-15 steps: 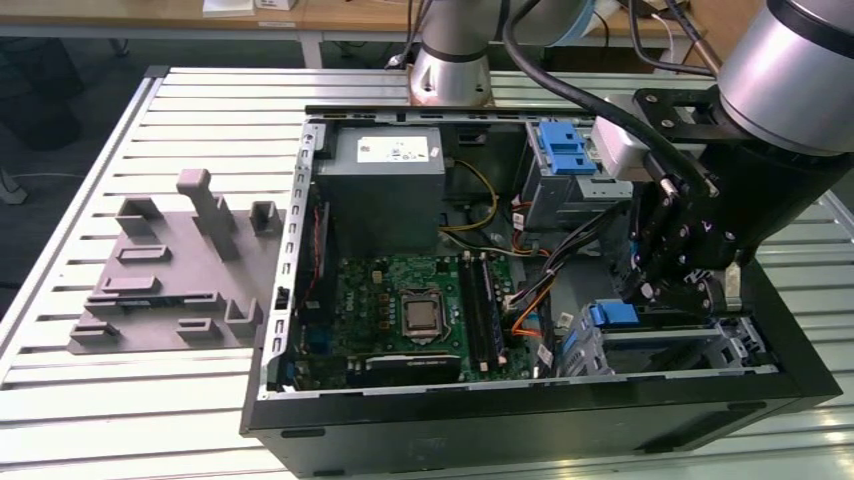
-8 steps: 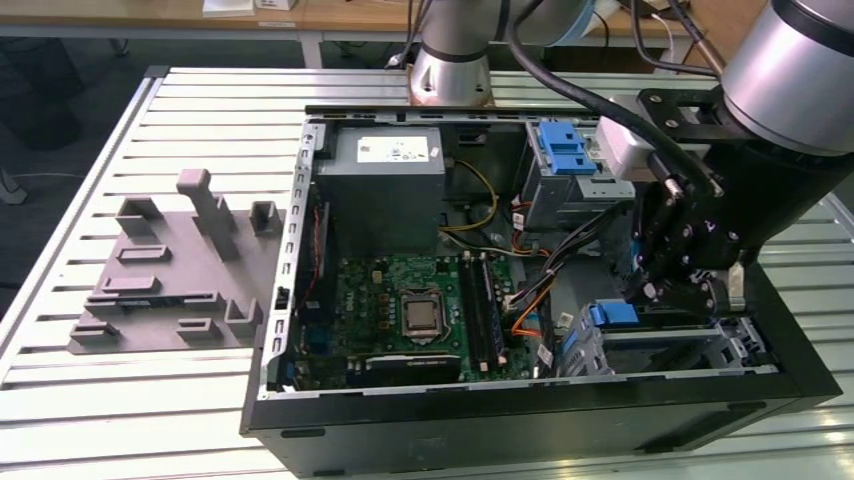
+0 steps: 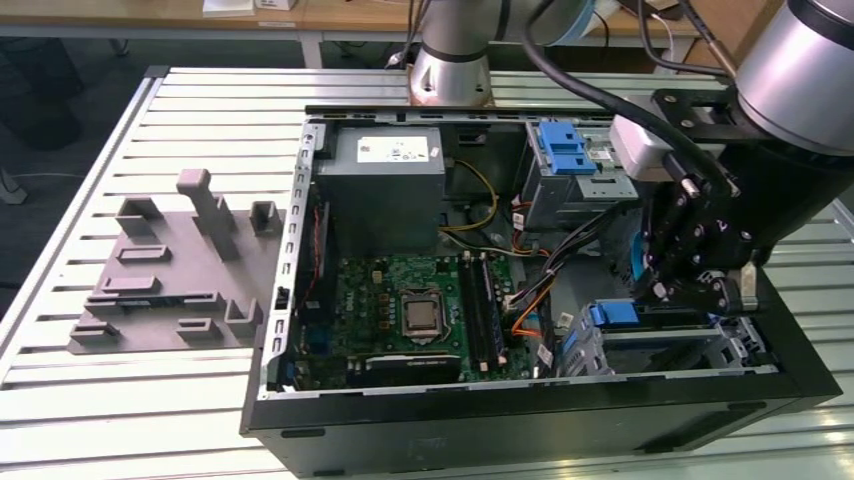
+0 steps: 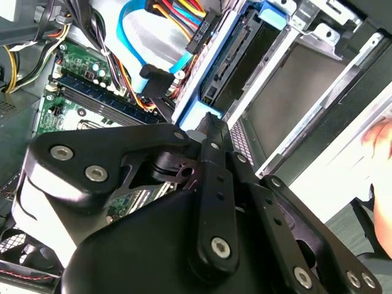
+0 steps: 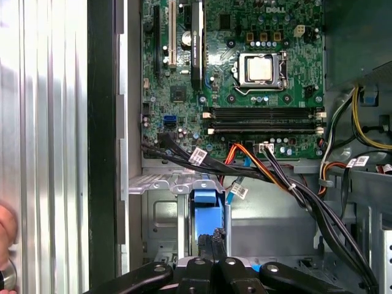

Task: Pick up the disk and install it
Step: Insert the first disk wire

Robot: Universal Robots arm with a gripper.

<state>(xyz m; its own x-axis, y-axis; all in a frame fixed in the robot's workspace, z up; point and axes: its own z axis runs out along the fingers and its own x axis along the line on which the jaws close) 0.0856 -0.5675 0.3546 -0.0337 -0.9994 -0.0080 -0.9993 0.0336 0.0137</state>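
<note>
The disk (image 3: 663,318) sits on edge in the lower drive bay at the near right corner of the open computer case (image 3: 534,410) in the exterior view. Its blue plastic frame (image 3: 614,313) faces the motherboard. My gripper (image 3: 663,290) hangs just above that end. In both wrist views the dark fingers (image 5: 211,242) lie close together with no gap, their tips against the blue frame (image 5: 205,211) (image 4: 197,114). The gripper (image 4: 211,125) looks shut, and the disk's body (image 4: 236,58) lies beyond the tips in the metal bay.
A grey power supply box (image 3: 387,185) and a silver cage with a blue latch (image 3: 567,150) fill the case's far side. The green motherboard (image 3: 407,310) and loose cables (image 5: 269,174) lie beside the bay. A grey moulded fixture (image 3: 174,270) lies outside. A hand (image 5: 5,226) shows at the table edge.
</note>
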